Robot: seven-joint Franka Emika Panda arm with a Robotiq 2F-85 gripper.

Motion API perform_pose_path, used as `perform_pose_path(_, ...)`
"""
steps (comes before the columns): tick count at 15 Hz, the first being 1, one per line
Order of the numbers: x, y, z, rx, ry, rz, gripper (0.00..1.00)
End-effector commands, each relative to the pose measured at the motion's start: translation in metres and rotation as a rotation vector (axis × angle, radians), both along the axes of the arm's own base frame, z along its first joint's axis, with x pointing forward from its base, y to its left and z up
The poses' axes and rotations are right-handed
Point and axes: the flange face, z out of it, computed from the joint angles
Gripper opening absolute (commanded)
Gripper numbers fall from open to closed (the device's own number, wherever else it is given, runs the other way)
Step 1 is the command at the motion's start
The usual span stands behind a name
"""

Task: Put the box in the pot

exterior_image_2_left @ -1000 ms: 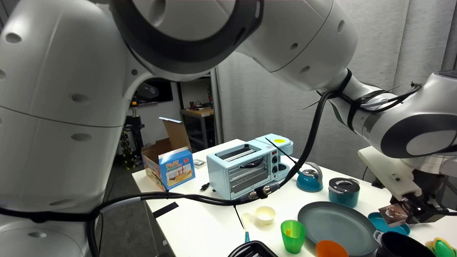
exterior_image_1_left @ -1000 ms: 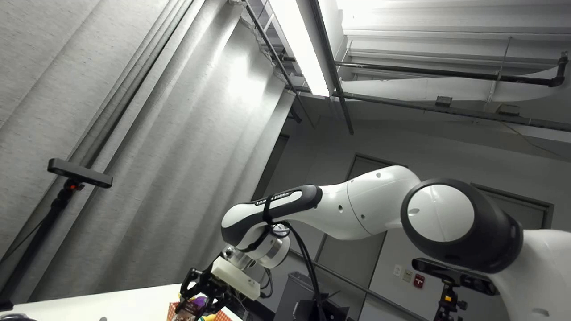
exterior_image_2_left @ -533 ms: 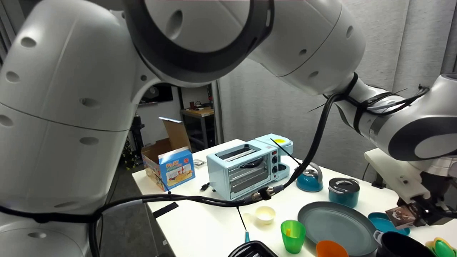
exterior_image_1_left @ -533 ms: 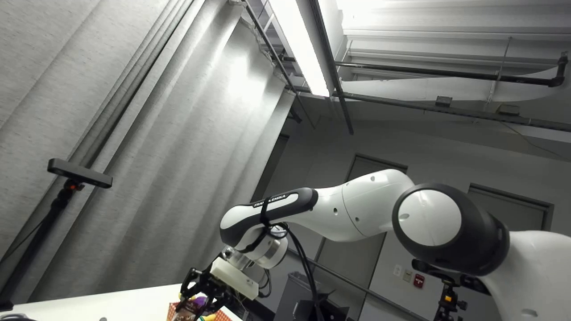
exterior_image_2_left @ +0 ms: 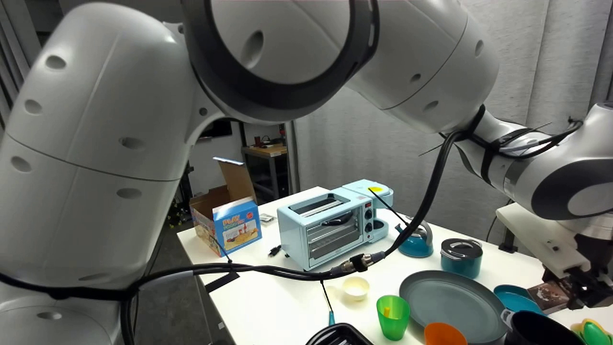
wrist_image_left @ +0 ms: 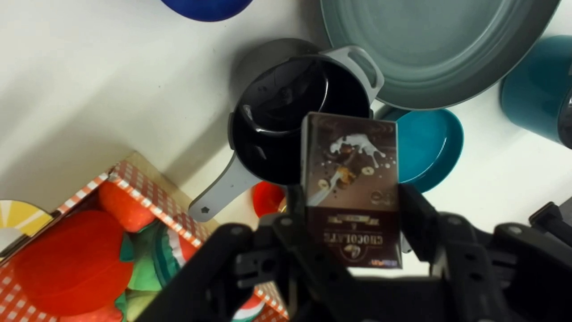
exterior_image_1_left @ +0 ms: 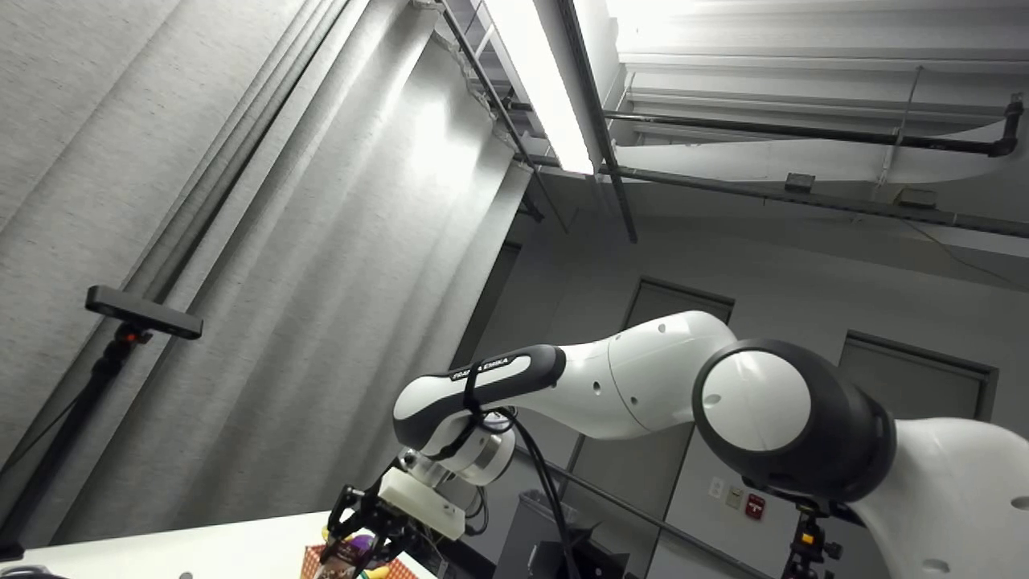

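Moving down over a table (wrist_image_left: 67, 58) this crowded invites knocks. The checked basket (wrist_image_left: 158, 199) shows partly behind the gripper (wrist_image_left: 350, 197) in the wrist view, so sideways drift could bump it. The grey plate (wrist_image_left: 440, 49) sits right beside the pot (wrist_image_left: 290, 98); a shove could drive the two together. The pot looks off-centre from the box (wrist_image_left: 351, 170), which hides just a stretch of its edge; letting go now might land the box on that edge, or in the blue dish (wrist_image_left: 422, 143). The box hangs in the air, clamped along both sides by the fingers (wrist_image_left: 415, 219), one end jutting free. Should that end strike the pot, the box could twist loose.
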Motion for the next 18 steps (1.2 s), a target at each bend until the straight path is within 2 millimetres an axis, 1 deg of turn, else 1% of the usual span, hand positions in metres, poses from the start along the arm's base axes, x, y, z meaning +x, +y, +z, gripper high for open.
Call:
perform_pose_path(1, 0.0099, -0.006, -0.002, -0.023, 0.001, 0.019, 0.3)
perform_pose_path(4, 0.0119, -0.0054, -0.0046, -0.026, 0.006, 0.026, 0.3)
perform_pose_path(5, 0.0124, -0.0052, -0.0053, -0.025, 0.008, 0.03, 0.74)
perform_pose_path(6, 0.0132, -0.0049, -0.0056, -0.028, 0.009, 0.034, 0.82)
perform_pose_path(9, 0.0144, -0.0043, -0.0067, -0.03, 0.012, 0.039, 1.0)
perform_pose_path(14, 0.0155, -0.0026, -0.0074, -0.027, 0.012, 0.045, 1.0)
perform_pose_path(18, 0.0124, 0.0033, -0.0033, -0.013, 0.013, 0.046, 1.0)
